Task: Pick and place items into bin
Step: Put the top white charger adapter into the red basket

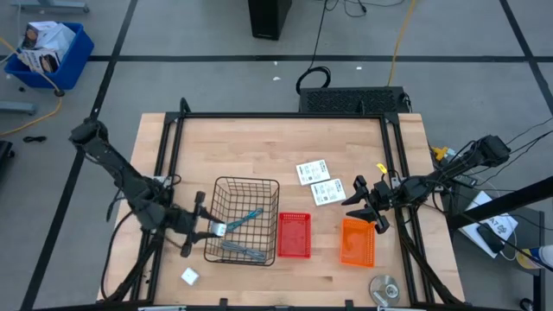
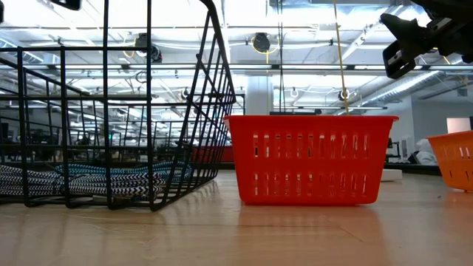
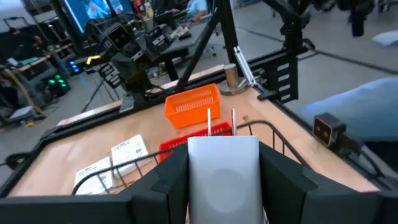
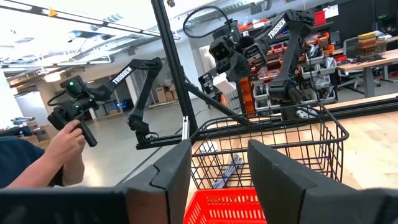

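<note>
My left gripper (image 1: pixel 216 230) is shut on a small white block (image 1: pixel 219 230) at the left rim of the black wire basket (image 1: pixel 244 184). Two slim teal and grey braided cables (image 1: pixel 246 216) (image 1: pixel 243 251) lie on the basket's floor. A second white block (image 1: pixel 190 276) rests on the table near its near edge, left of the basket. Two white cards with dark print (image 1: pixel 320 181) lie flat on the table, beyond the bins. My right gripper (image 1: pixel 370 206) is open and hovers above the orange bin's far end, touching nothing. My left gripper pinches the white block (image 3: pixel 222 177) between its two fingers (image 3: pixel 168 180), one on each side face. The fingers come at it nearly level from the table's left. The block is lifted clear, just over the wire basket's left rim (image 3: pixel 273 134).
A small red bin (image 1: pixel 294 235) stands right of the basket, and an orange bin (image 1: pixel 358 240) right of that. A round silver disc (image 1: pixel 384 288) lies by the near edge. A black frame borders the table. A person's hand (image 4: pixel 65 143) holds a controller beyond the table.
</note>
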Controlling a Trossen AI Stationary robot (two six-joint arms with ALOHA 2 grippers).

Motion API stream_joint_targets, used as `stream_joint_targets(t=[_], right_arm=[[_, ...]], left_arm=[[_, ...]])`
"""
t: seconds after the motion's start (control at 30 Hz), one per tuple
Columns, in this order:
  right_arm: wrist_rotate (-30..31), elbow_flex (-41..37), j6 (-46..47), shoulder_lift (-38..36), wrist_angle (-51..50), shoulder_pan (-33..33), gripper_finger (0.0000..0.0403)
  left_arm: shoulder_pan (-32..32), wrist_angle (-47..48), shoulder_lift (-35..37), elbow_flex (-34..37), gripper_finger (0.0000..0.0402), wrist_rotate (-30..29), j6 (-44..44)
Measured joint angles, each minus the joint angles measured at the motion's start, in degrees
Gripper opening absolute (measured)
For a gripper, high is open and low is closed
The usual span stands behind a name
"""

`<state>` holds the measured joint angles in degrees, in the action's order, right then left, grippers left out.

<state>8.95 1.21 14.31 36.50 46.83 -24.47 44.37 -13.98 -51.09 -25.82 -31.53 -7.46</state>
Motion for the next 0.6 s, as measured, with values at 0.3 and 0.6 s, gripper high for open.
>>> stream_joint_targets(t=[0.3,0.6], right_arm=[[0.00,0.00,-0.01,0.01,-0.01,-0.01,0.0153],[0.00,0.00,-0.01,-0.01,0.02,-0.02,0.0153]], left_arm=[[-13.25,-6.90,-3.35,0.00,0.0166,16.60,-2.38],[-21.92,-11.48,-12.63,-3.67,0.0156,27.65,-4.20]])
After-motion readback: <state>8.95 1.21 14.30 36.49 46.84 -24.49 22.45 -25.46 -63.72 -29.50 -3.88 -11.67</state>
